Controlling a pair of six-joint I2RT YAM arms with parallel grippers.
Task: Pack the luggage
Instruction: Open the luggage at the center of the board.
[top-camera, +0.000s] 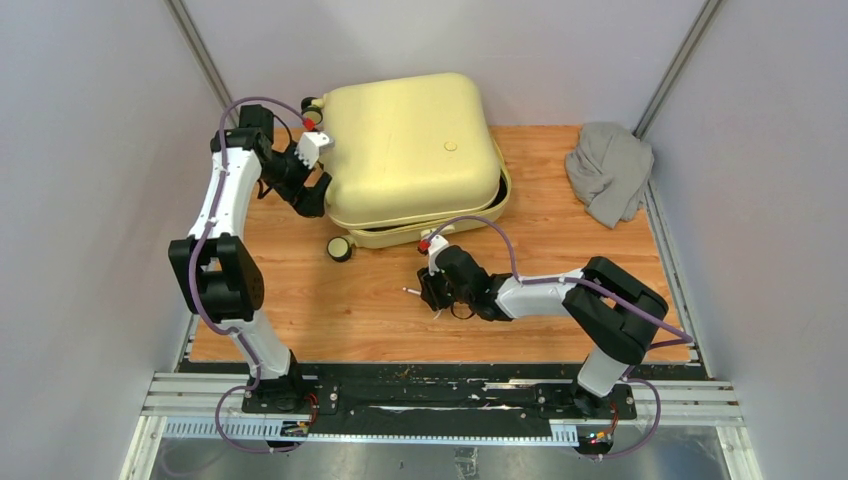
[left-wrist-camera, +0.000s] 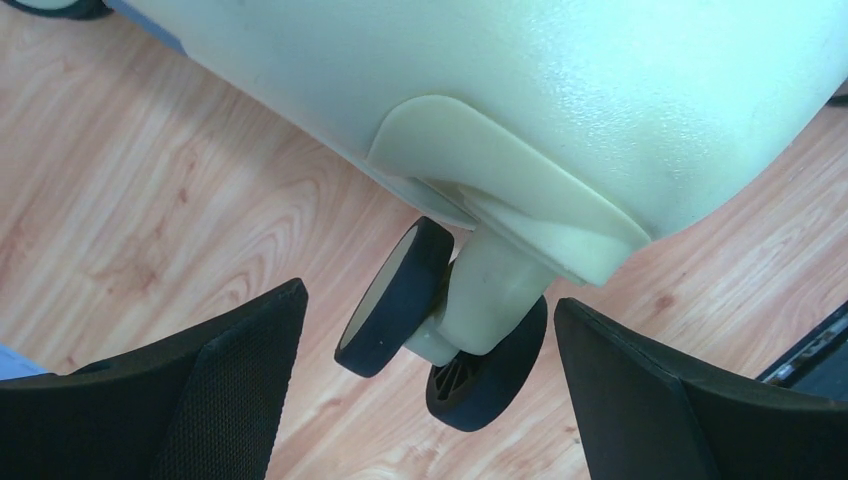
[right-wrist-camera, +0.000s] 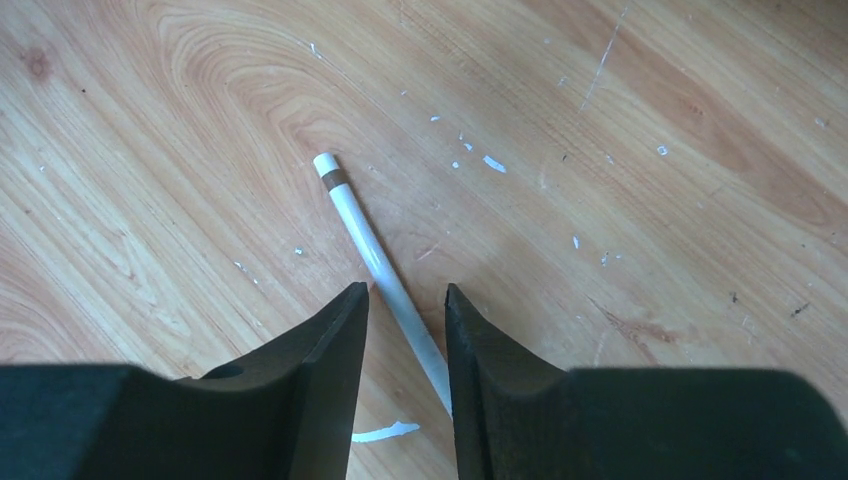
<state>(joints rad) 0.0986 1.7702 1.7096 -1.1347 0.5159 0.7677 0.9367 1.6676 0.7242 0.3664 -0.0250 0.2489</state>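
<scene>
Left tool (left-wrist-camera: 430, 296) gapes wide at the left near corner of the luggage (top-camera: 410, 145), a wheel (left-wrist-camera: 392, 298) between its fingers, clear of both. Right tool (right-wrist-camera: 405, 290), in front of the luggage, stands narrowly apart astride a white pen (right-wrist-camera: 350, 205), not clamped. Luggage lies nearly shut on the desk (top-camera: 300, 300), bare boards before it, cloth (top-camera: 608, 170) to its right

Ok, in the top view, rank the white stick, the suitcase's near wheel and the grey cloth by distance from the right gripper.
1. The white stick, at the right gripper's jaws.
2. The near wheel, farther left, by the suitcase's front corner.
3. The grey cloth, far back right corner.
</scene>
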